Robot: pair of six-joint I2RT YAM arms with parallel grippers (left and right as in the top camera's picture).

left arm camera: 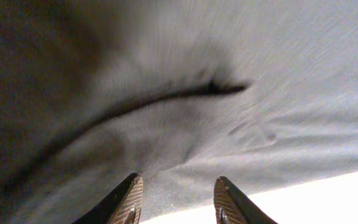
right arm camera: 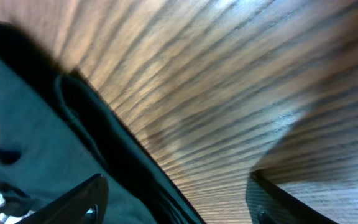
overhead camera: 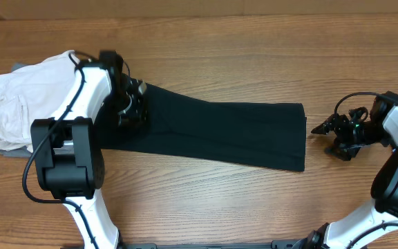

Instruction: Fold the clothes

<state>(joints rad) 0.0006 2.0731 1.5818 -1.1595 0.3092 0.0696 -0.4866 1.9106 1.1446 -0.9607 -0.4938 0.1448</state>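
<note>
Hovering at opposite ends of the black T-shirt, the left gripper and right gripper hold their jaws apart, gripping nothing.

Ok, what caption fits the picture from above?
Black T-shirt folded into a long strip on the wooden table, left hand over one end, right hand just past the other.

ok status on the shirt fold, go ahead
Left pincer open over the shirt, left end. Right pincer open, off its right edge. Shirt lies in a long strip. White garment sits past the left end.
</note>
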